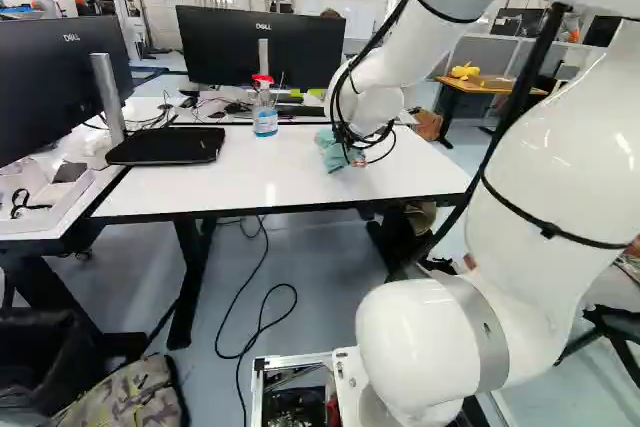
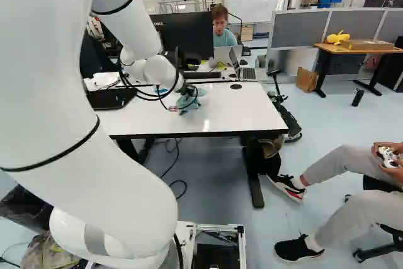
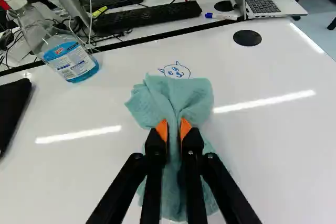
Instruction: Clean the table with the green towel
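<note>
Green towel (image 3: 195, 97), pinched by the gripper (image 3: 174, 128), probably touches the table (image 3: 273, 145); its bunching could leave the doodle (image 3: 176, 71) half-wiped.

Bright room light, long glare streaks across white tabletop (image 3: 273, 150)
</note>
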Available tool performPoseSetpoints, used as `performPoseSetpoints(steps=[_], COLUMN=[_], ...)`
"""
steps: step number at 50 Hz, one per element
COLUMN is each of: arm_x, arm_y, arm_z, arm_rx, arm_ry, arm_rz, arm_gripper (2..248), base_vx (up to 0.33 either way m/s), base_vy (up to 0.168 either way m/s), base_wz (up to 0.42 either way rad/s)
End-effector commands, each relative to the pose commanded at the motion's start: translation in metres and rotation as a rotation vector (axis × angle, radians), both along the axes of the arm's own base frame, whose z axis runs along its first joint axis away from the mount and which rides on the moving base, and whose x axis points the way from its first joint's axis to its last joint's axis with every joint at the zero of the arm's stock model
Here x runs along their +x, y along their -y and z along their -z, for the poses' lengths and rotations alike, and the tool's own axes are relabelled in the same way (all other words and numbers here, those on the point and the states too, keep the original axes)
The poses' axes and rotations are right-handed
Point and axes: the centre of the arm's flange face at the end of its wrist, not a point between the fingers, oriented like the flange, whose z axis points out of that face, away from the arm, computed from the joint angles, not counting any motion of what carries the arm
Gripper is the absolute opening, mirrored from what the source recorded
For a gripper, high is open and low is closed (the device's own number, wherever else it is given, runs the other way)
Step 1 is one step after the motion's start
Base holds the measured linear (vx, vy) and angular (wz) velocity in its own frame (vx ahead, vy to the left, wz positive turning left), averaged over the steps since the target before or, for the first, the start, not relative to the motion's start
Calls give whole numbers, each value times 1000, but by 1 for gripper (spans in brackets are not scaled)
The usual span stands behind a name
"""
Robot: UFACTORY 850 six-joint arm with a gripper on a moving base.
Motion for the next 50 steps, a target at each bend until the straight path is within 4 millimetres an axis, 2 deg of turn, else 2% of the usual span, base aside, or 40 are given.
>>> performPoseSetpoints(steps=[50], arm_x=[101], arm_y=[-3], arm_z=[3], arm_rx=[0], arm_ry=[24], arm_rz=[-4], arm_gripper=[48], base_vx=[0], base_vy=[0], base_wz=[0])
